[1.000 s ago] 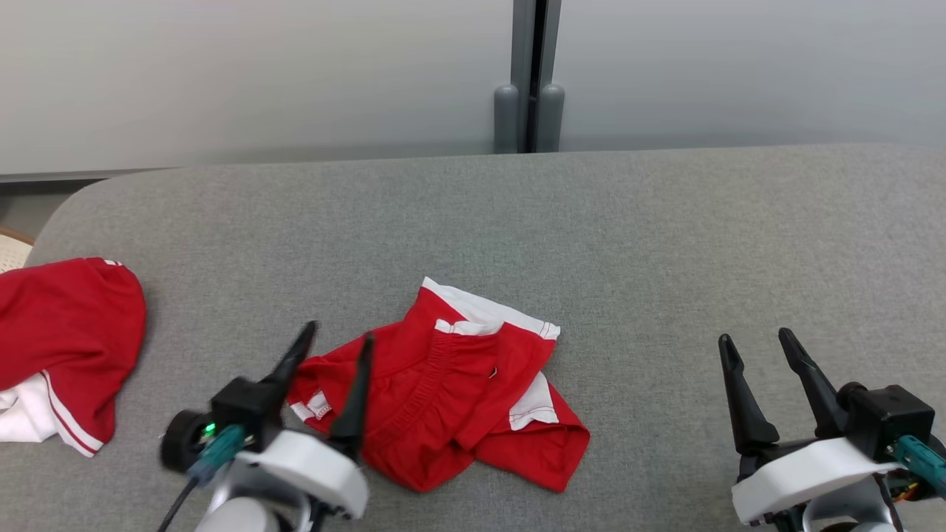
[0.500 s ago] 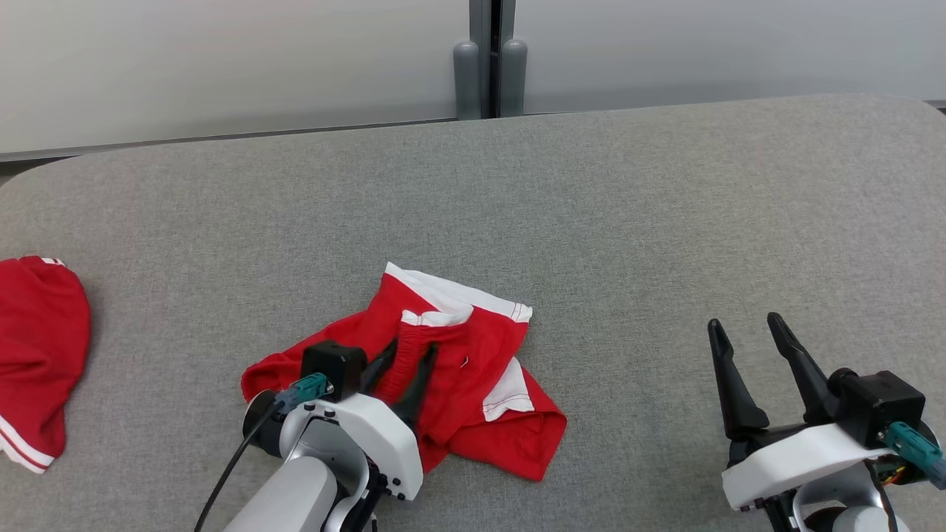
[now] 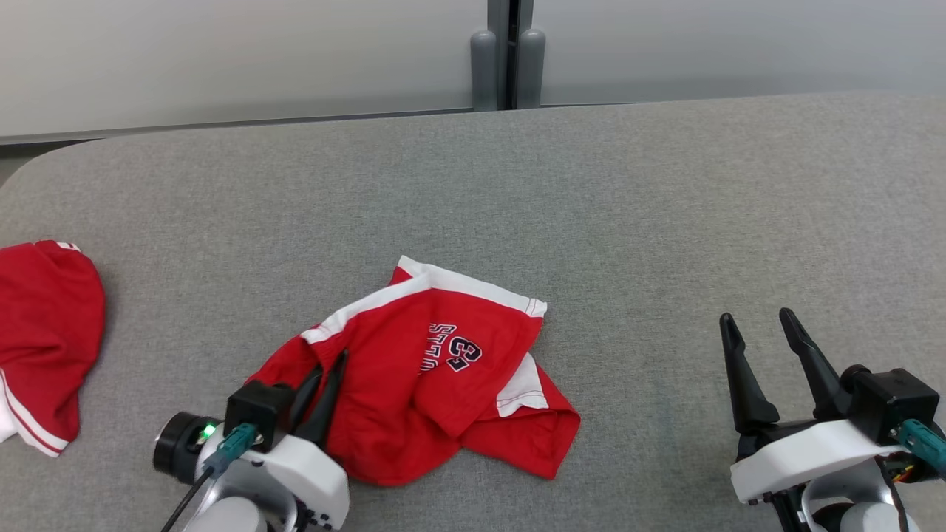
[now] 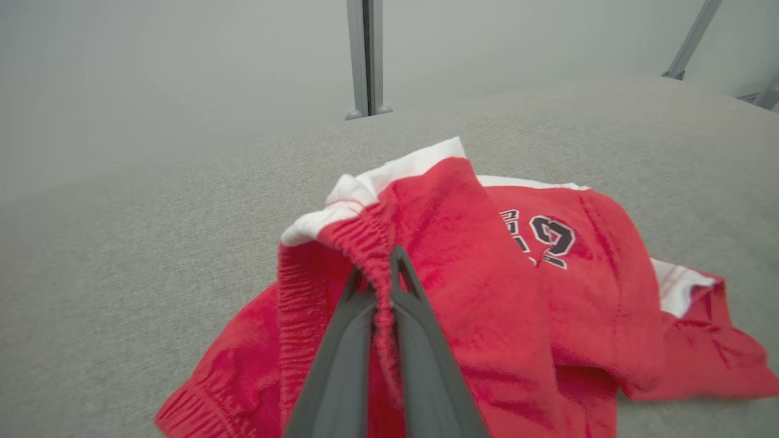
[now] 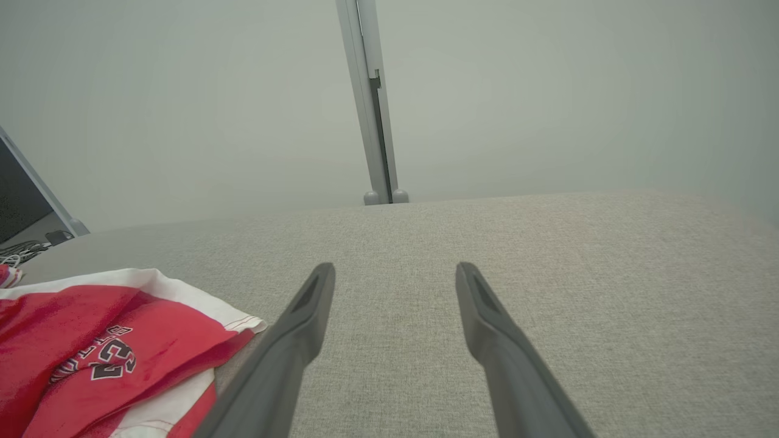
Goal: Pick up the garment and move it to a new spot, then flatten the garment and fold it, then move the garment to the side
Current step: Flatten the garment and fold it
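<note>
The garment (image 3: 436, 377) is a pair of red shorts with white trim and a dark number print, lying crumpled at the front middle of the grey table. My left gripper (image 3: 329, 363) is shut on its elastic waistband at the left side. In the left wrist view the gathered waistband of the garment (image 4: 487, 267) is pinched between my left gripper (image 4: 377, 274) and lifted a little. My right gripper (image 3: 757, 318) stands open at the lower right, well clear of the cloth. In the right wrist view my right gripper (image 5: 394, 271) holds nothing, with the garment (image 5: 109, 347) at its left.
A second red and white garment (image 3: 41, 340) lies at the table's left edge. The grey table (image 3: 628, 214) has a wide bare stretch behind and to the right of the shorts. A pale wall with a vertical post (image 3: 508, 55) stands behind.
My left gripper has shut on the waistband, and the number print now shows. The camera has shifted. The right gripper stays open.
</note>
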